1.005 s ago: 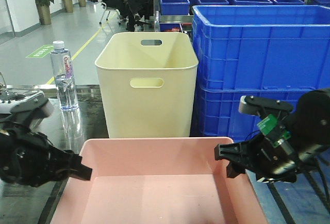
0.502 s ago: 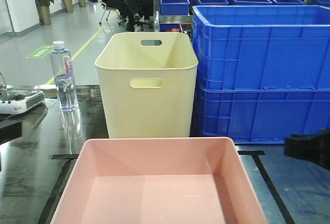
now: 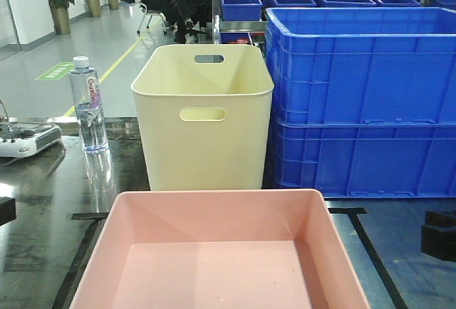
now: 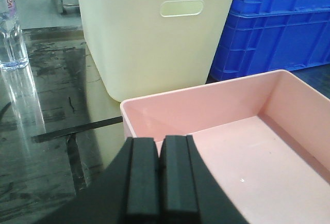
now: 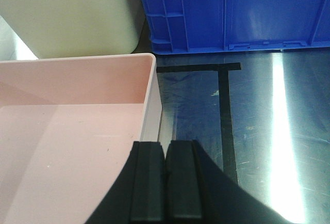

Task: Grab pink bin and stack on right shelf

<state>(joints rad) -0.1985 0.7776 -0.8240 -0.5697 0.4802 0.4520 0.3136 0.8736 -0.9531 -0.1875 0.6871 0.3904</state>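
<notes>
The pink bin (image 3: 214,266) sits empty on the dark glossy shelf surface (image 3: 402,266) marked with black tape lines, at the near centre. My left gripper (image 4: 159,140) is shut and empty, hovering by the bin's left side. My right gripper (image 5: 166,144) is shut and empty, over the bin's right wall (image 5: 67,131), with the taped surface (image 5: 268,121) to its right. In the front view only dark bits of the arms show, at the left edge (image 3: 4,211) and the right edge (image 3: 438,234).
A tall cream bin (image 3: 203,120) with handle slots stands right behind the pink bin. Stacked blue crates (image 3: 363,95) stand at the back right. A water bottle (image 3: 89,106) and a white box-like device with a cable sit at the back left.
Both arms have drawn back from the pink bin's side walls, outward to the frame edges. The bin has not moved.
</notes>
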